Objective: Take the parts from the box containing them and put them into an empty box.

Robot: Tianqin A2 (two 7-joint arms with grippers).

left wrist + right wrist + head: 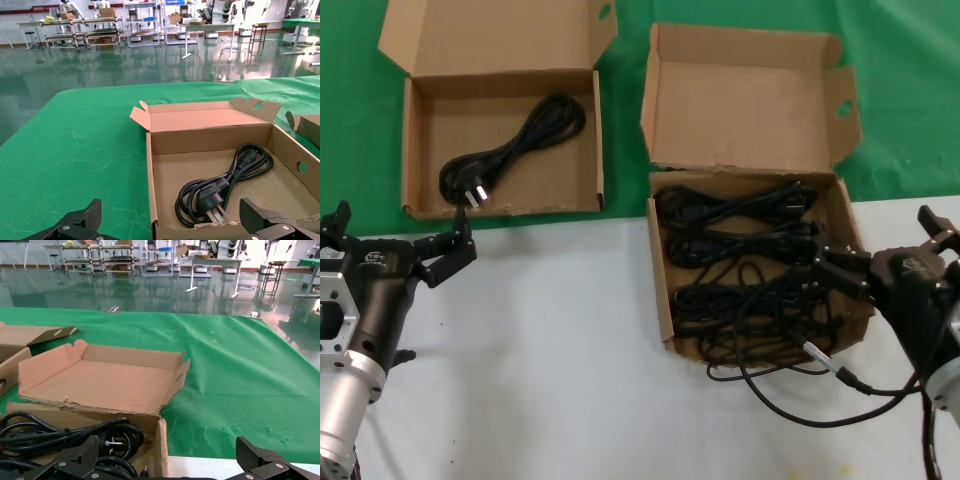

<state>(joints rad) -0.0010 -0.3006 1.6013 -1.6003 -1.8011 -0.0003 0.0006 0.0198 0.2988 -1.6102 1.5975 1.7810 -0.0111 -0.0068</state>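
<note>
- two brown cardboard mailer boxes sit side by side, both with lids folded back, on green cloth at the edge of a white table.
- the box containing them is the squarer one on the robot's right, with a ragged, torn hinge edge and an oval hole in a side flap.
- inside it lie the parts: glossy black rubbery power cords coiled in long loops; roughly four bundles are stacked across the tray, the exact count hard to tell where they tangle.
- an empty box, wider and cleaner-edged, on the robot's left, already holds one coiled cord with a three-pin plug at its near end.
- the left gripper, black and angular, hovers over the white table just before that box's near wall, fingers spread with nothing between them.
- the right gripper is at the near right corner of the full box, above the cords; its fingers are spread apart.
- a thin silver-tipped cable trails over the white table.
</note>
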